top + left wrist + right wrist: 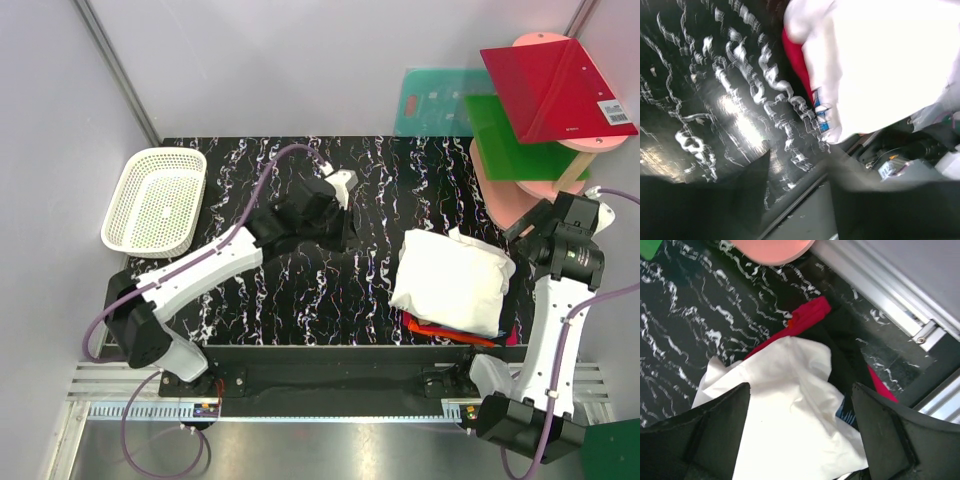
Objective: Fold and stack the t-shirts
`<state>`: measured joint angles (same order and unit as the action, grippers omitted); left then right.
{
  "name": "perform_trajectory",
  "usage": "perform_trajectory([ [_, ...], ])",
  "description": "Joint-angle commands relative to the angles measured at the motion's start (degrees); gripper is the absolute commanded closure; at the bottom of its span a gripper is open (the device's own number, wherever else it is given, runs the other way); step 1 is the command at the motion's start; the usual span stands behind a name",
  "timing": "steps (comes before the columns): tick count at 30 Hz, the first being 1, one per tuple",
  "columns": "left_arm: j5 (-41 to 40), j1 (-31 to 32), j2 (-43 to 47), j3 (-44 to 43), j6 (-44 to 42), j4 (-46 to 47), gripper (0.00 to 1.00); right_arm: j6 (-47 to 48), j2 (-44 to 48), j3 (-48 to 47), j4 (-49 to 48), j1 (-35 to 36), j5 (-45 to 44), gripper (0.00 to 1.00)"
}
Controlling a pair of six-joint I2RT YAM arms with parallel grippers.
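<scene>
White tee: loosely folded at the right of the surface, lying on the red-orange tee.
Handling: soft, light and floppy, so pinch a corner or hem; layers likely slide.
Left tool: spread, empty.
Right tool: spread, above the white cloth.

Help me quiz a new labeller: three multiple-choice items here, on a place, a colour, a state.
1. The white basket sits: A at the far left of the table; B on the floor; C on a shelf.
2. Colour showing beneath the white tee: A green; B yellow; C red-orange.
3. The right hand is: A shut on cloth; B open above the white tee; C unseen.
A, it sits at the left edge; C, the red-orange tee peeks out; B, its fingers stand apart, empty.
</scene>
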<state>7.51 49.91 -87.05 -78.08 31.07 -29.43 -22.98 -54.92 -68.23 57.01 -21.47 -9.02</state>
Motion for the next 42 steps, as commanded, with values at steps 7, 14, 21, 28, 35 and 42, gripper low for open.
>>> perform_trajectory([
  [7, 1.6, -0.1, -2.9, -1.5, -1.2, 2.9, 1.00, -10.1, 6.1, 6.3, -1.6, -0.2, -13.0, 0.79],
  [14, 4.3, -0.1, -3.9, -0.8, -1.4, 3.0, 1.00, -15.1, -7.3, 11.4, -5.5, -2.3, -2.3, 0.81],
  [21, 4.4, -0.1, -2.1, -0.2, -1.5, 3.3, 1.00, -10.0, -16.2, 9.3, -8.8, -5.0, -6.5, 0.89],
  [28, 5.6, 0.0, -1.5, 1.4, -1.4, 4.5, 1.00, -11.1, -24.4, 10.7, -11.9, -8.9, -4.5, 0.91],
  [35, 6.1, -0.1, -0.8, 2.9, -1.3, 5.3, 1.00, -12.6, -31.2, 10.0, -11.9, -12.6, -1.3, 0.89],
  [42, 5.8, -0.3, -0.1, 3.4, -1.5, 5.3, 1.00, -14.5, -38.7, 11.3, -14.6, -14.8, 8.8, 0.89],
])
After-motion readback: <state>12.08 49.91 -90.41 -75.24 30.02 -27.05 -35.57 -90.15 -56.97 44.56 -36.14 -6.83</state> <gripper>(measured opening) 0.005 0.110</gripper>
